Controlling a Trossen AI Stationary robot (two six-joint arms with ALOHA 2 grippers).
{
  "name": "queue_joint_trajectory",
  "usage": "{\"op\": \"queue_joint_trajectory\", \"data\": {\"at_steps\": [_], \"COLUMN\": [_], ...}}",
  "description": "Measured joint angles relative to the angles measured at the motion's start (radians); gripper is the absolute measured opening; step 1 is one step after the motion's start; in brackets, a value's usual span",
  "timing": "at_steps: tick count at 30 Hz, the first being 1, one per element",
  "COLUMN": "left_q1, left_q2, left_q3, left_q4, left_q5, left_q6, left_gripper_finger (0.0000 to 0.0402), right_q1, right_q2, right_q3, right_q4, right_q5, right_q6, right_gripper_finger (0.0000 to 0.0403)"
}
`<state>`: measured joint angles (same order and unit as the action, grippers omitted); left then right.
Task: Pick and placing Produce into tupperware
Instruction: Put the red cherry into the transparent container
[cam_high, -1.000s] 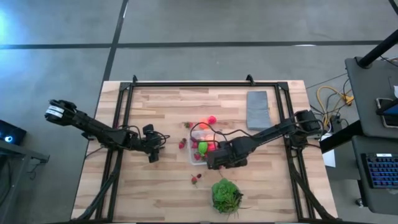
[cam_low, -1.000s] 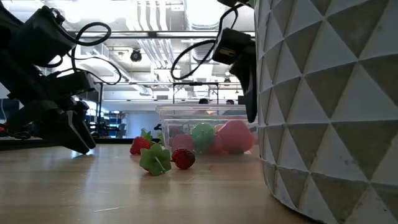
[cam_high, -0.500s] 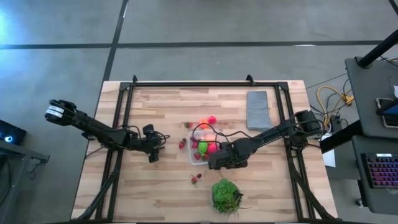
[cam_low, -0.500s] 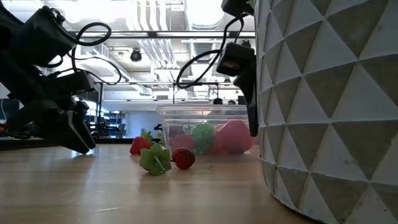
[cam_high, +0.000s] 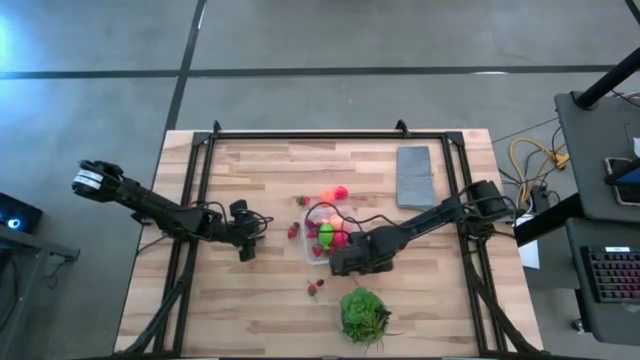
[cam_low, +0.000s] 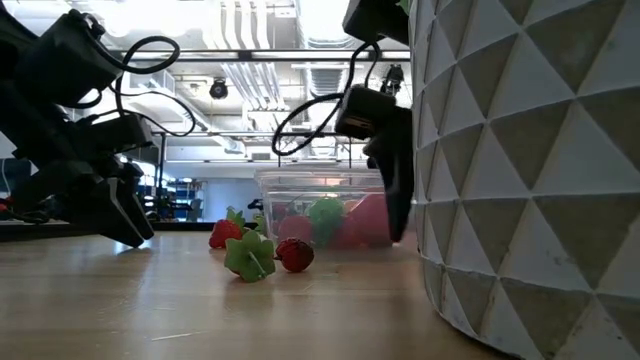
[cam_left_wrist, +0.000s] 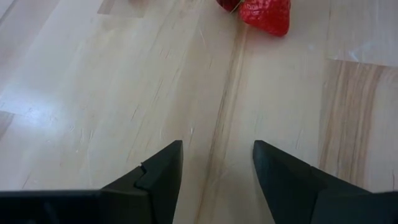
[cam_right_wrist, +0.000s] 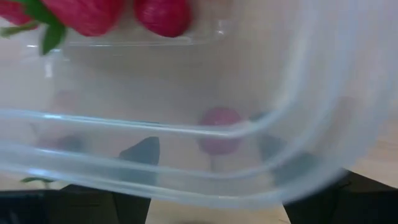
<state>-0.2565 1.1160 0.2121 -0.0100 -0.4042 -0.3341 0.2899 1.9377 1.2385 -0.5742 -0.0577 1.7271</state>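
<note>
— Where's the clear tub (cam_high: 322, 236)?

— Near the middle of the worktop (cam_high: 270, 310), with pink, green and red toy fruit (cam_high: 325, 236) in it. More pieces lie loose beside it; a strawberry (cam_high: 315, 288) sits towards the front edge.

— And the right gripper (cam_high: 340, 262)?

— Right at the tub's front rim, jaws spread either side of a pink piece. I can't tell if they press the tub.

— The left gripper (cam_left_wrist: 214, 163)?

— Low over bare wood near the left edge, jaws parted on nothing.
</note>
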Motion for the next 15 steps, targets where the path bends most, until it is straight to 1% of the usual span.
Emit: {"op": "queue_joint_trajectory", "data": {"at_steps": [3,6,15], "left_q1": [0.000,0.000,0.000], "left_q2": [0.000,0.000,0.000], "left_q3": [0.001,0.001,0.001], "left_q4": [0.000,0.000,0.000], "left_q5": [0.000,0.000,0.000], "left_q6": [0.000,0.000,0.000], "left_gripper_finger": [0.0184,0.0184,0.0184], "right_q1": [-0.005,-0.007,-0.007], "right_q2": [-0.001,-0.001,0.002], "right_q3": [0.005,0.005,0.005], "right_q4": [0.010,0.005,-0.002], "right_q5": [0.010,0.010,0.009], "right_q6": [-0.014,-0.020,-0.022], "right_gripper_finger": [0.0277,0.0267,0.0216]}}
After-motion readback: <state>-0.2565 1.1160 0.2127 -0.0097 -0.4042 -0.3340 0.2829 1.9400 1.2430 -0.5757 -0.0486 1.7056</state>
